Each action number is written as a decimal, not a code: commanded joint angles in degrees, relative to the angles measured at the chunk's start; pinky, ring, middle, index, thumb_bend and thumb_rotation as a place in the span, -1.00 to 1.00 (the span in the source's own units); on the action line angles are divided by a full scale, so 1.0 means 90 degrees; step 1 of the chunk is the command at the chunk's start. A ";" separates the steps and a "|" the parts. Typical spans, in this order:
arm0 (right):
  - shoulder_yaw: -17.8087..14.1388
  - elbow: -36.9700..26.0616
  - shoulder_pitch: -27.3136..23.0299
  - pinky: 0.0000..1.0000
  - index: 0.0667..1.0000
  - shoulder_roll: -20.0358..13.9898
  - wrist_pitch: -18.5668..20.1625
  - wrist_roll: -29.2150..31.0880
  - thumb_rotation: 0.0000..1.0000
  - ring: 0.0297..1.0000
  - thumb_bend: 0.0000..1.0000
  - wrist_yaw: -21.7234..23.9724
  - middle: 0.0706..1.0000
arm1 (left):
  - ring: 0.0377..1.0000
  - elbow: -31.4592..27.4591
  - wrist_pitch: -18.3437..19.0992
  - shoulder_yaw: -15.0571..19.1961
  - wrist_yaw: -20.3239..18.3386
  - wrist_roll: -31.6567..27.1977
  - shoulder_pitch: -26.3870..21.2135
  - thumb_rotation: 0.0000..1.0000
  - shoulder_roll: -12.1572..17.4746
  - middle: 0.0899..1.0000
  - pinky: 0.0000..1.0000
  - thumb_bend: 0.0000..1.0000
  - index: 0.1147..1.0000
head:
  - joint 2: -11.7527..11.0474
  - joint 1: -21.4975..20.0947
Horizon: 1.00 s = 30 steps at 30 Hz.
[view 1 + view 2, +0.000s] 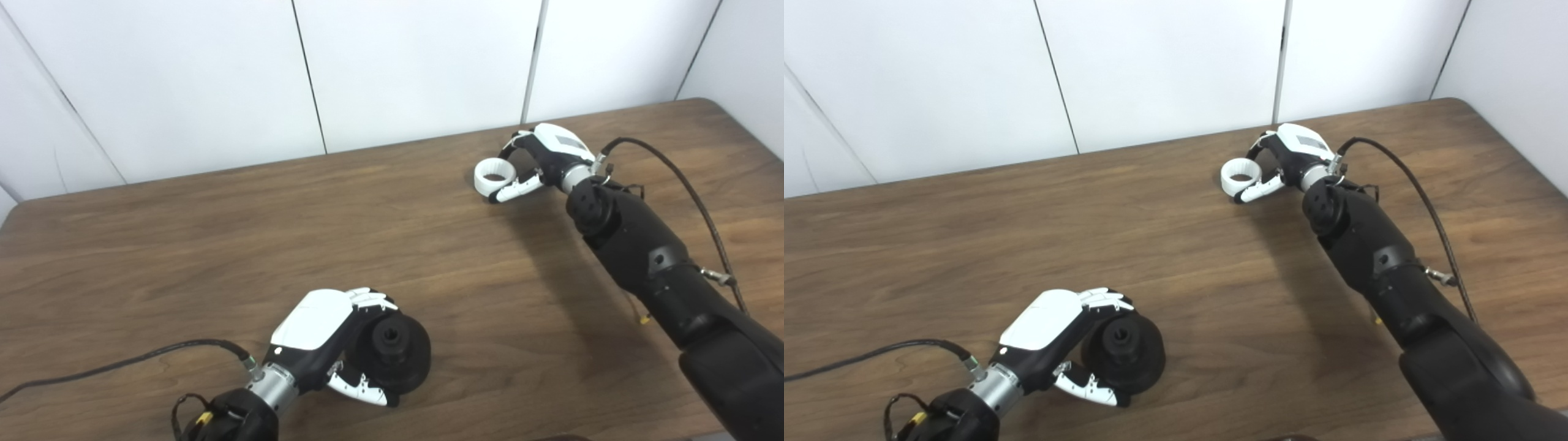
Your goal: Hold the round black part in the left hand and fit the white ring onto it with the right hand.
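At the near left of the dark wood-grain counter, the left hand is curled around the round black part. Far right, the right hand pinches the white ring just above the counter. White wall panels stand behind.

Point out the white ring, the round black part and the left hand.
white ring (495, 176), left eye view: on its near wall.
round black part (395, 352), left eye view: on its face, beside the centre hole.
left hand (1044, 327), right eye view: on its white back shell.
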 commanded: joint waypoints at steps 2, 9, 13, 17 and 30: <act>-0.0029 -0.0151 -0.0362 0.94 0.39 -0.0020 -0.0081 -0.0054 -0.31 0.97 0.71 -0.0160 0.84 | 0.80 -0.0129 0.0013 0.0006 0.0034 0.0059 -0.0130 -0.42 -0.0007 0.69 0.71 0.67 0.36 | 0.0006 -0.0012; 0.0030 -0.0173 -0.0398 0.95 0.42 0.0031 -0.0030 -0.0077 -0.29 0.99 0.70 -0.0061 0.84 | 0.79 -0.0100 -0.0032 -0.0010 0.0099 0.0065 -0.0115 -0.43 -0.0038 0.68 0.70 0.68 0.34 | 0.0012 0.0013; 0.0024 -0.0160 -0.0396 0.94 0.41 0.0039 -0.0058 -0.0071 -0.32 0.99 0.70 -0.0063 0.84 | 0.78 -0.0113 -0.0003 0.0008 0.0091 0.0056 -0.0098 -0.45 -0.0049 0.67 0.69 0.69 0.34 | 0.0020 0.0014; 0.0027 -0.0123 -0.0400 0.94 0.37 0.0046 -0.0053 -0.0097 -0.36 0.98 0.67 -0.0100 0.83 | 0.78 -0.0090 -0.0028 0.0013 0.0113 0.0044 -0.0099 -0.45 -0.0048 0.67 0.68 0.68 0.35 | 0.0016 0.0008; 0.0011 -0.0089 -0.0391 0.92 0.27 0.0018 -0.0163 -0.0092 -0.42 0.96 0.59 -0.0203 0.82 | 0.80 -0.0109 0.0004 0.0000 0.0067 0.0065 -0.0116 -0.43 -0.0055 0.69 0.71 0.68 0.36 | 0.0028 0.0030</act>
